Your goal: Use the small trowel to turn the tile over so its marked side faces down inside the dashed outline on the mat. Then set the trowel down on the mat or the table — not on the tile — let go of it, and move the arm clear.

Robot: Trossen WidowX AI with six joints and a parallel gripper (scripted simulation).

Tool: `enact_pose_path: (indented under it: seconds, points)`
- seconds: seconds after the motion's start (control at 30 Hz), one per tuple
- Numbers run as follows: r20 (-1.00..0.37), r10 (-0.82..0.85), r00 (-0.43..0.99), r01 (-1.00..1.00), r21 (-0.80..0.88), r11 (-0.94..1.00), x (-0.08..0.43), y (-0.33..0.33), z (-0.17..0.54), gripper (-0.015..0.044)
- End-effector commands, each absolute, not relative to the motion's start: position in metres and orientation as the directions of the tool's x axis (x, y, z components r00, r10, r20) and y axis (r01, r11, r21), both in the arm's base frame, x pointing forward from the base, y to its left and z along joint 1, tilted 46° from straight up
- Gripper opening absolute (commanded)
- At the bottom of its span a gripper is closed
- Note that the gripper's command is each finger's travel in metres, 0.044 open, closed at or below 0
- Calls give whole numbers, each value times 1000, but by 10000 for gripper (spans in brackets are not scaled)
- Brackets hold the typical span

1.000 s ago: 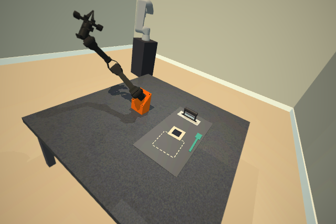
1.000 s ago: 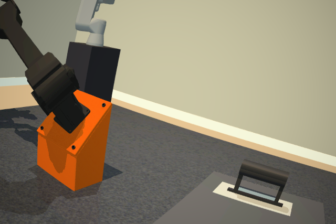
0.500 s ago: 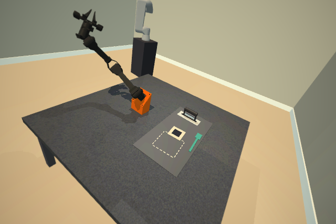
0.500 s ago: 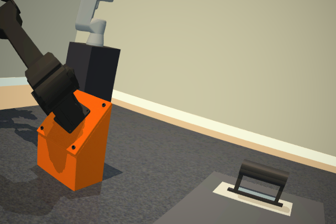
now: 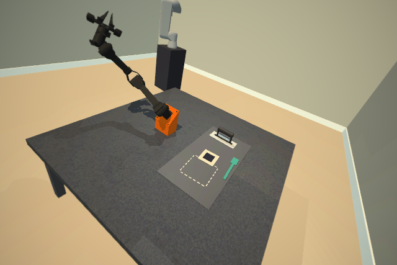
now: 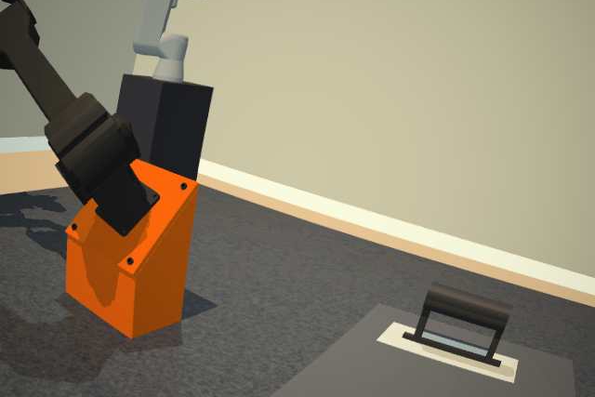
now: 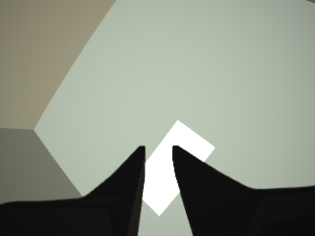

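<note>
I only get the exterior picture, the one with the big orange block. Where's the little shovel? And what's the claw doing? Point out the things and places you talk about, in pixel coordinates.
Observer: The top view shows the green trowel [image 5: 230,168] lying along one side of the mat [image 5: 171,170] [image 6: 346,368], beside the tile [image 5: 201,156].
Operator: Is the tile flipped already?
Observer: No. From the top, its dark square mark [image 5: 208,157] faces up, and most of the tile is outside the dashed outline [image 5: 193,178].
Operator: And the claw?
Observer: The wrist view shows the claw [image 5: 106,13] [image 7: 158,150] partly open, with nothing between its fingertips.
</note>
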State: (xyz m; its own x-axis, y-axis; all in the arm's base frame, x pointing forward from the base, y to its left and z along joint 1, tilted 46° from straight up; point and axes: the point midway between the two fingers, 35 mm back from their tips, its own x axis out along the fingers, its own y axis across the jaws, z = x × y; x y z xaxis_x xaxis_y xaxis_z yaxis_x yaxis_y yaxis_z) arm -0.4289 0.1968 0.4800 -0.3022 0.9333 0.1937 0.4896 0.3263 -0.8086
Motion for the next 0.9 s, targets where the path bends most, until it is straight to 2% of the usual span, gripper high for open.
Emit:
enact_pose_path:
  seconds: [0.0, 0.07, 0.47, 0.67, 0.8, 0.87]
  points:
    - [194, 933, -302, 490, -809, 326, -429, 197, 480, 47]
    - [194, 933, -302, 490, -809, 326, -429, 197, 480, 0]
    - [194, 933, -302, 490, -809, 326, -429, 197, 480, 0]
    - [195, 933, -303, 486, -810, 327, -428, 197, 481, 152]
    - [227, 923, -311, 417, -840, 347, -418, 191, 497, 258]
    - [246, 916, -316, 374, -855, 359, -412, 188, 507, 270]
